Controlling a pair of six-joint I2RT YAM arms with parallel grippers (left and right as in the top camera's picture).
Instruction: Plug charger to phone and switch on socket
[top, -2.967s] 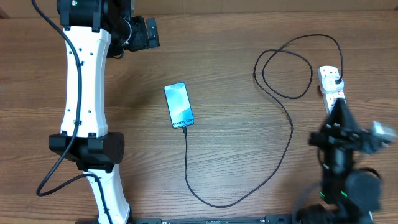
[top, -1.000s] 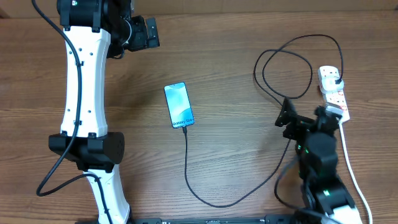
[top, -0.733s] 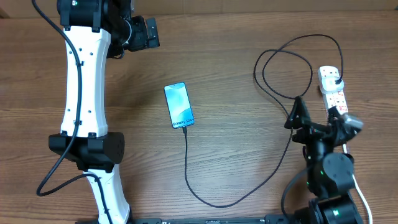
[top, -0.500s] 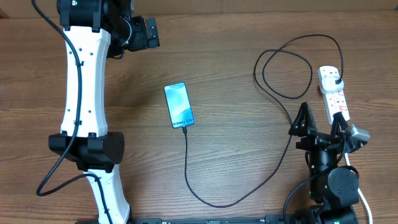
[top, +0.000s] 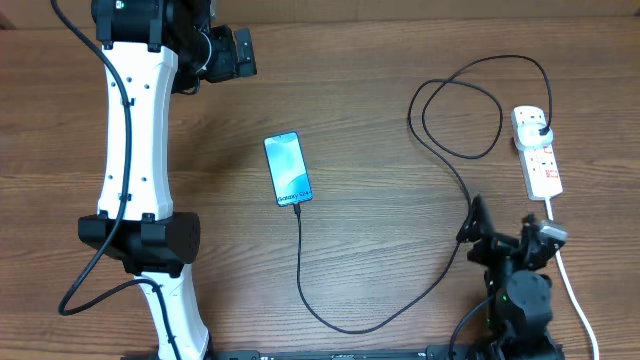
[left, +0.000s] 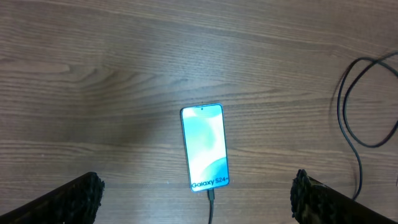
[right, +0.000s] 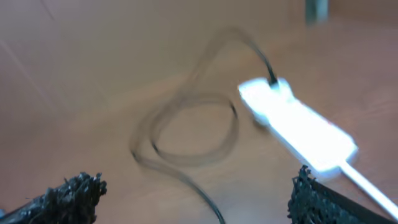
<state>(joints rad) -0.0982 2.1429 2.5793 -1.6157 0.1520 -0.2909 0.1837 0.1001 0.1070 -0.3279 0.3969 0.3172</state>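
Note:
The phone (top: 288, 170) lies flat mid-table with its screen lit (left: 204, 147). The charger (top: 340, 324), a thin black cable, runs from the phone's lower edge, where its connector (left: 210, 194) sits in the port. It loops right and up to a black plug (top: 541, 128) in the far end of the white socket (top: 539, 153). My left gripper (left: 199, 198) hangs open high above the phone and holds nothing; overhead shows it at the back left (top: 238, 52). My right gripper (top: 508, 232) stands open and empty, short of the socket (right: 298, 127).
The socket's thick white cord (top: 570, 285) trails toward the near right edge past my right arm. The charger cable forms a loose loop (right: 186, 134) left of the socket. My left arm's white link (top: 135, 130) stretches along the left side.
My right arm has drawn back from over the socket toward the table's near edge and has opened. The left arm, phone and cable have not moved.

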